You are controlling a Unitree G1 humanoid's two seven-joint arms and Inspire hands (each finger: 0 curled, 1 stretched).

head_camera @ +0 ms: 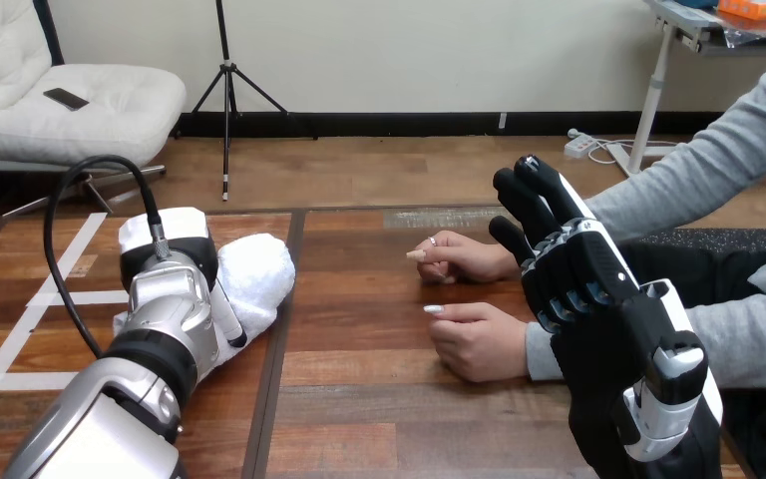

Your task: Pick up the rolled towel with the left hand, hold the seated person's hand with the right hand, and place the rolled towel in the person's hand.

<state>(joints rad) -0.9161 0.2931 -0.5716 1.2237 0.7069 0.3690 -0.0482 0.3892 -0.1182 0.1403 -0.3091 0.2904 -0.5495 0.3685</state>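
The white, fluffy rolled towel point(262, 271) lies on the desk point(359, 399) at the frame's left, partly under the left robot hand point(175, 254), well apart from the person's upper hand point(464, 259) and the person's lower hand point(481, 341), both resting loosely curled at centre right.

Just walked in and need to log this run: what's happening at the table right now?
The robot's left hand rests on the rolled towel, which lies on the table. Its right hand is raised, fingers straight, beside the person's farther hand and nearer hand, both resting on the wood. No hold shows yet.
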